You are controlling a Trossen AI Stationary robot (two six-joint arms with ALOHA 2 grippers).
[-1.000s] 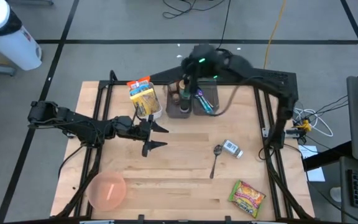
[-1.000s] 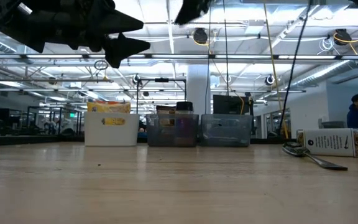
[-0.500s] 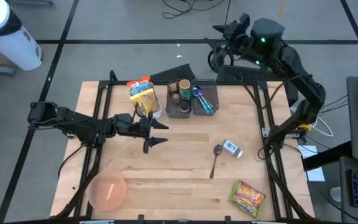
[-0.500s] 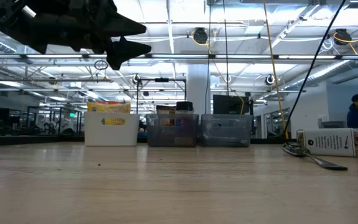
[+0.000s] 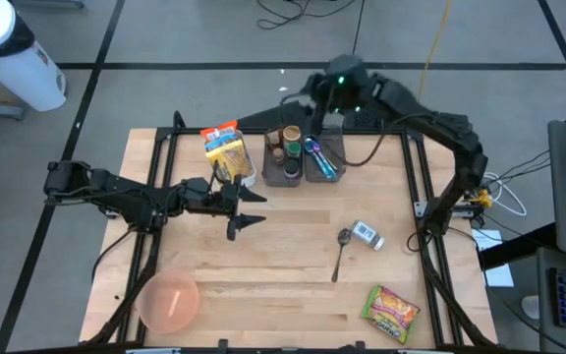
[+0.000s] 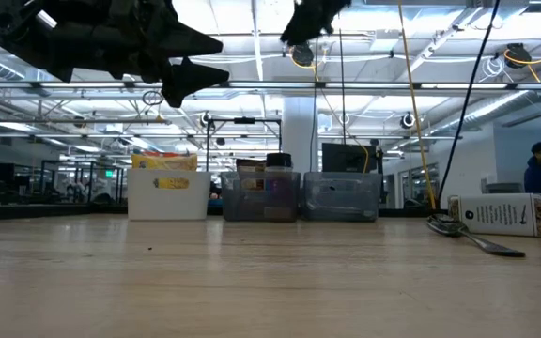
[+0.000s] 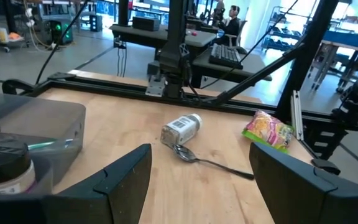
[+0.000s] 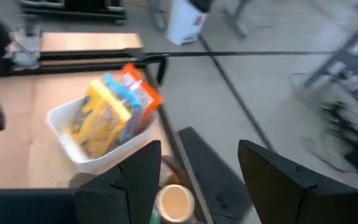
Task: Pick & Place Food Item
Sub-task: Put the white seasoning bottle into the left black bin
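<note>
A yellow, pink and green snack packet (image 5: 391,308) lies flat on the table near its near right corner; it also shows in the left wrist view (image 7: 268,130). A pink bowl (image 5: 170,300) stands at the near left. My left gripper (image 5: 251,209) hovers open and empty above the table's middle left; it also shows in the left wrist view (image 7: 197,158) and the low view (image 6: 195,56). My right gripper (image 5: 305,88) is open and empty, high above the far edge by the bins; it also shows in the right wrist view (image 8: 197,158).
A white bin (image 5: 232,162) with snack packs and two grey bins (image 5: 305,162) holding jars and utensils stand at the far middle. A small white bottle (image 5: 367,234) and a spoon (image 5: 339,254) lie right of centre. Bare wood lies between bowl and packet.
My right gripper swung from above the grey bins out beyond the table's far edge to the right, then came back toward the bins and now hangs over the far edge. My left gripper has kept still and open.
</note>
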